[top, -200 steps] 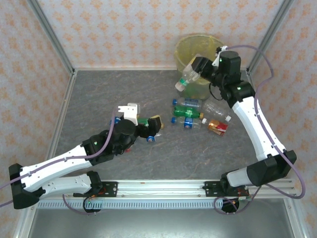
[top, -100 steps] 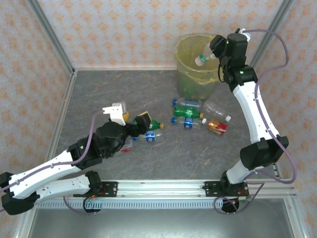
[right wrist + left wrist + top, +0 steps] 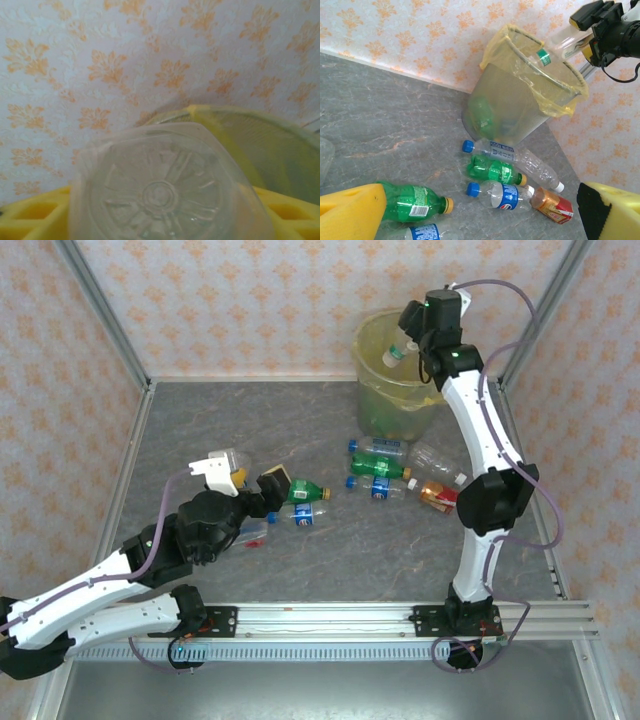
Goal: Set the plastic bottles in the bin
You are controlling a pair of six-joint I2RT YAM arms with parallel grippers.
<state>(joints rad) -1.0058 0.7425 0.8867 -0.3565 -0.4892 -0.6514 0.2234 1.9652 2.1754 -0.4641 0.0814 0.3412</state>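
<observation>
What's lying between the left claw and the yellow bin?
In the top view, a green bottle lies just beyond the open left gripper; then a cluster of bottles, clear and green, sits at the foot of the bin.

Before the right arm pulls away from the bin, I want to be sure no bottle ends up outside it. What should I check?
1. Clear bottle over the bin mouth: ok, neck pointing in above the rim.
2. Right gripper free of it: cannot tell; the bottle sits between its pads.
3. Left gripper open: ok, pads wide apart.
4. Green bottle between the left pads: not ok, it lies just ahead.
5. Loose bottles all binned: not ok, several lie by the bin.
</observation>
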